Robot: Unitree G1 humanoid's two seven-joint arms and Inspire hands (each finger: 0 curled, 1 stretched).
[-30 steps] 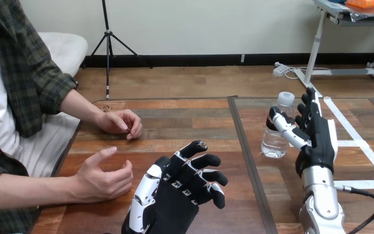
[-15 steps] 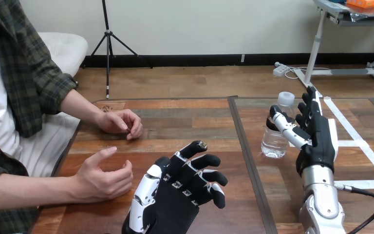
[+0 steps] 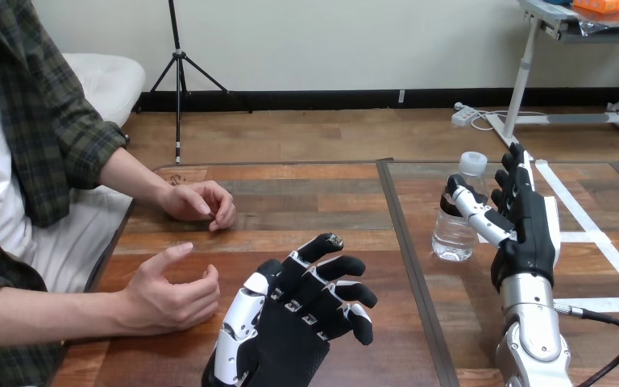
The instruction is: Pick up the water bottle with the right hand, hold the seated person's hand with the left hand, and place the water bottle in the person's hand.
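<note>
Water bottle [image 3: 454, 234] stands upright on the table [image 3: 322, 201], right side. Our right hand [image 3: 526, 226] is just beside it, fingers straight, gripping nothing. Left hand [image 3: 298, 310] also relaxed, empty. Bottle looks light, thin-walled and crushable, so we'd wrap it mid-body.

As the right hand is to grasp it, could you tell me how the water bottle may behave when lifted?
The bottle stands tall and narrow, so a sideways nudge from the right hand beside it may tip it. Its clear, thin-looking wall will probably dent under a hard squeeze. Its smooth surface might slip.
</note>
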